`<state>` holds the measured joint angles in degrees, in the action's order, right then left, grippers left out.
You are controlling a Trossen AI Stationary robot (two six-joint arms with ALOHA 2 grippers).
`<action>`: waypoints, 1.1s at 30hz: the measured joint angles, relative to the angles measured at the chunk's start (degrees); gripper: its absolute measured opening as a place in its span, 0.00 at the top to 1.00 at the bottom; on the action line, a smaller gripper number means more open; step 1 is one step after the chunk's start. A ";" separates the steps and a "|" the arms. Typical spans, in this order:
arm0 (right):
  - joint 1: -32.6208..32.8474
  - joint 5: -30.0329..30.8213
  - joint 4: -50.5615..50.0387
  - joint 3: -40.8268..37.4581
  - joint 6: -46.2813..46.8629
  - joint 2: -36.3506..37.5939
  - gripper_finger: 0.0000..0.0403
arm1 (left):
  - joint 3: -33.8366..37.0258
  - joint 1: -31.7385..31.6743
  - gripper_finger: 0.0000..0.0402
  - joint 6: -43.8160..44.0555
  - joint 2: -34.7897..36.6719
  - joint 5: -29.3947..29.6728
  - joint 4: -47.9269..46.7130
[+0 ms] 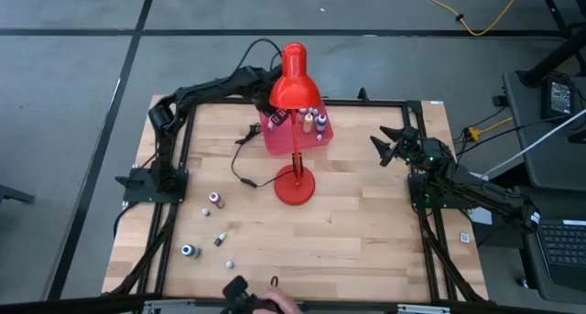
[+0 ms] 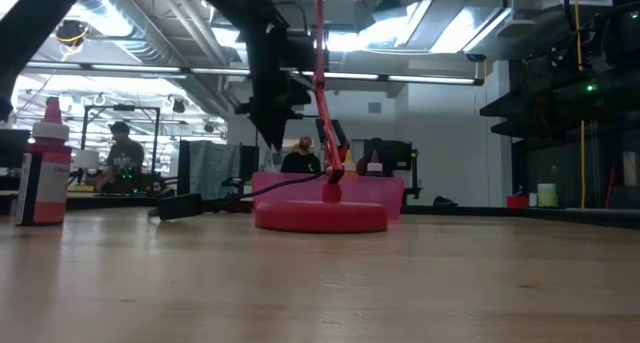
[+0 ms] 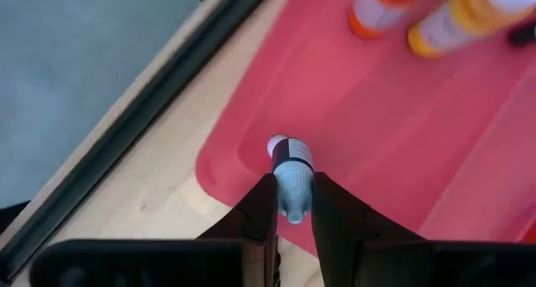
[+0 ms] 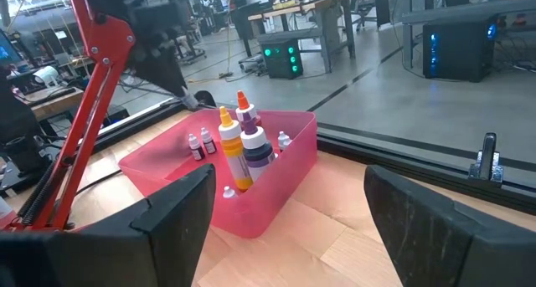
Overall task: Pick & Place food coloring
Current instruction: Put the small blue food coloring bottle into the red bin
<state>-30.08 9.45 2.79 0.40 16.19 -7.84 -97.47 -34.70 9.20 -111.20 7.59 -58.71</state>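
Red lamp [image 1: 295, 122] stands just beside left gripper [image 3: 293, 210], which hangs over pink tray [image 3: 469, 153]'s corner, clamped on a small dark bottle [image 3: 291, 166] by its pale cap, bottle base well above tray floor. More bottles [image 1: 314, 122] ahead in tray, loose ones [image 1: 215, 200] well behind on table. Right gripper [image 4: 285, 220] waits wide open, empty

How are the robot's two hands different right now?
The left gripper reaches over the pink tray, while the right gripper waits at the table's right edge, away from it. The left one's fingers are shut on a tiny bottle by its pale cap; the right one's fingers stand wide open and hold nothing. Both are dark, with two fingers each.
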 joint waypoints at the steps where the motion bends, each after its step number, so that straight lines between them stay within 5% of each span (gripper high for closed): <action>1: 0.01 0.00 0.00 0.00 0.02 -0.01 0.24 | 0.00 -0.01 0.87 -1.03 -0.53 -0.16 -0.38; 16: 0.00 0.00 0.00 0.00 0.02 0.00 0.24 | -0.09 0.08 0.88 -26.14 -3.00 -1.43 4.38; 33: 0.02 0.00 0.01 0.00 -0.04 0.00 0.24 | 0.02 3.16 0.88 -31.00 -11.29 -1.14 2.44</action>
<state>-30.07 9.45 2.80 0.40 16.15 -7.84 -97.45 -31.54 -21.80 -122.49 6.45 -56.28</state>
